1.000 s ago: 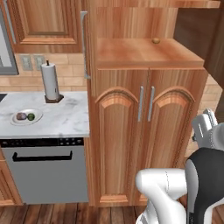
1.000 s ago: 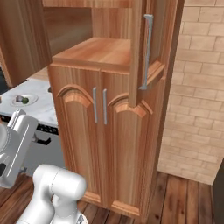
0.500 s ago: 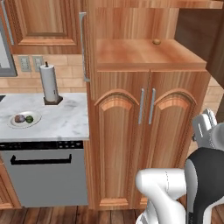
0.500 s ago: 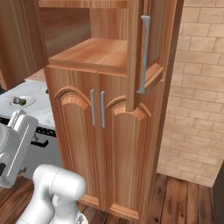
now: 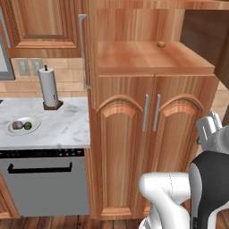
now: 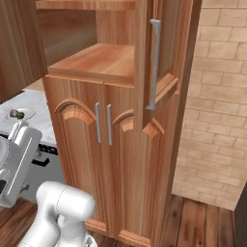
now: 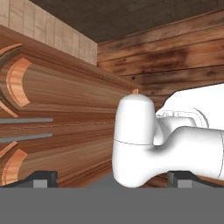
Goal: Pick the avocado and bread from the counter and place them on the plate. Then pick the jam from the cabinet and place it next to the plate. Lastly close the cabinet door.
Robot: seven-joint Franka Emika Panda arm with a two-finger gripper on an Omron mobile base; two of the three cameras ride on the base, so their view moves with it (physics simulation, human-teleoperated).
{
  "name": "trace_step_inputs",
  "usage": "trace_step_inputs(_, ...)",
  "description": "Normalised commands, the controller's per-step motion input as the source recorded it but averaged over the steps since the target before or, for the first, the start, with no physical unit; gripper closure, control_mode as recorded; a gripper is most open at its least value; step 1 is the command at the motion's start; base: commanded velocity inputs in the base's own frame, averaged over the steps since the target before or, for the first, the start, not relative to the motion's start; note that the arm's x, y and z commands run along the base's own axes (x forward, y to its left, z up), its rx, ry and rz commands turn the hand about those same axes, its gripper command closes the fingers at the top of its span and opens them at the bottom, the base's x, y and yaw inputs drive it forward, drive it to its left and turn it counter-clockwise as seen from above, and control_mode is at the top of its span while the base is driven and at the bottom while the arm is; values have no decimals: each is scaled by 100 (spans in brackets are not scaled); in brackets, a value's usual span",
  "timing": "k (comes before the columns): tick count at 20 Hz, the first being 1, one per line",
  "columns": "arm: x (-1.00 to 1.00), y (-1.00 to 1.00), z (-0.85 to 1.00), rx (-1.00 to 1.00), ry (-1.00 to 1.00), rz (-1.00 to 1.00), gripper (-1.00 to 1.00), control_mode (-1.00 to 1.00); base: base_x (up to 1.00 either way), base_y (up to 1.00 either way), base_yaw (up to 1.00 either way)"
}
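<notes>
The white plate [image 5: 21, 126] lies on the marble counter [image 5: 62, 127] at the left, with the brown bread [image 5: 17, 125] and the green avocado [image 5: 27, 126] on it. The small orange jam [image 5: 161, 44] stands far back on the cabinet [image 5: 152, 147] shelf, whose upper doors hang open. My gripper [image 7: 113, 178] is open and holds nothing. It hovers low, to the right of the cabinet's arched lower doors, at the right edge of the left base view [image 5: 212, 127].
A paper towel roll [image 5: 49, 87] stands at the back of the counter. A grey dishwasher [image 5: 40, 183] sits under it. The open right upper door [image 6: 154, 62] juts out with its silver bar handle. A brick wall [image 6: 217, 106] lies to the right.
The whole picture has shifted slightly and the cabinet looks a little nearer, so the base has moved. The arm and gripper keep the same pose.
</notes>
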Motion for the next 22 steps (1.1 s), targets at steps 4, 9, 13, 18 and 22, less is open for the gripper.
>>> trace_step_inputs(4, 0, 0, 0, 0, 0, 0, -100, 100, 34, -17, 0)
trace_step_inputs(9, 0, 0, 0, 0, 0, 0, -100, 100, 29, -18, 0)
trace_step_inputs(13, 0, 0, 0, 0, 0, 0, -100, 100, 33, -18, 0)
trace_step_inputs(18, 0, 0, 0, 0, 0, 0, -100, 100, 34, -17, 0)
trace_step_inputs(22, 0, 0, 0, 0, 0, 0, -100, 100, 34, -18, 0)
